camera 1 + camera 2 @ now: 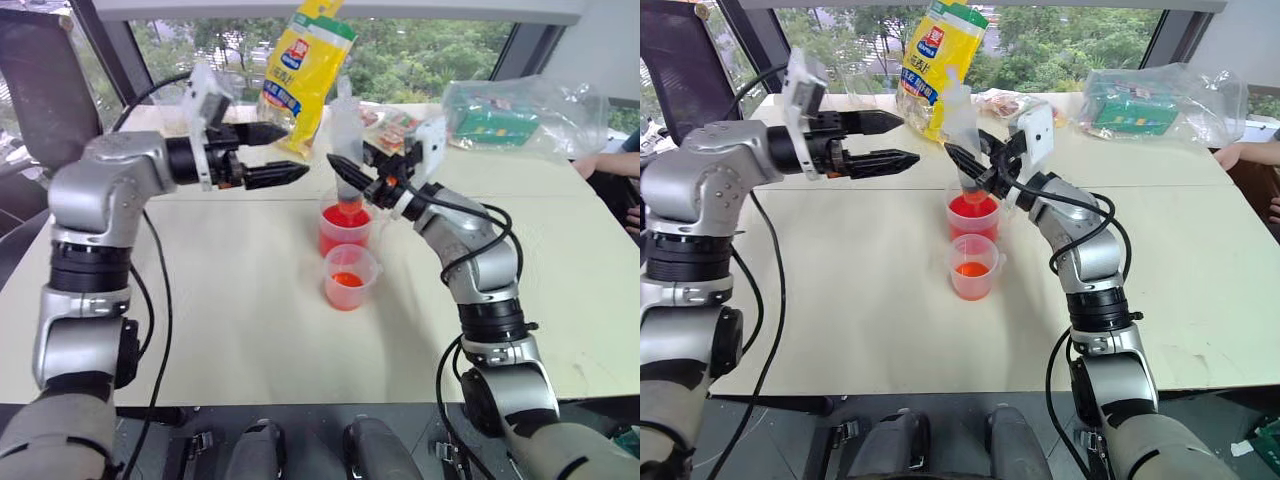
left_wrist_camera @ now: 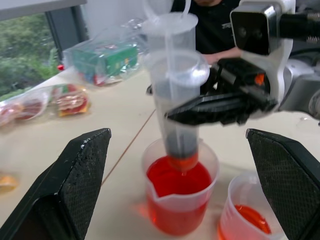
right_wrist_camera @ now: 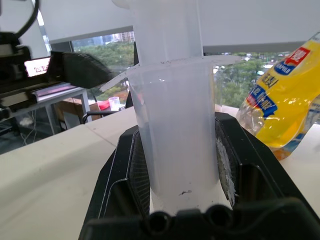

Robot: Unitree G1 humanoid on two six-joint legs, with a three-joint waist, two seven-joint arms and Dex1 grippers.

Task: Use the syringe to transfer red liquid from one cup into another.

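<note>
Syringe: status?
Right gripper shut on syringe, tip in taller cup. Left gripper open, clear. Shorter cup unobstructed.

Right end effector (image 2: 225,107) is gripping the syringe (image 2: 172,90) upright, tip sitting in the tall cup (image 2: 181,197) of red liquid (image 2: 177,180); left fingers (image 2: 65,190) are standing wide apart.

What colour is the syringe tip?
Orange-red, on the syringe; clearest in the left wrist view.
</note>
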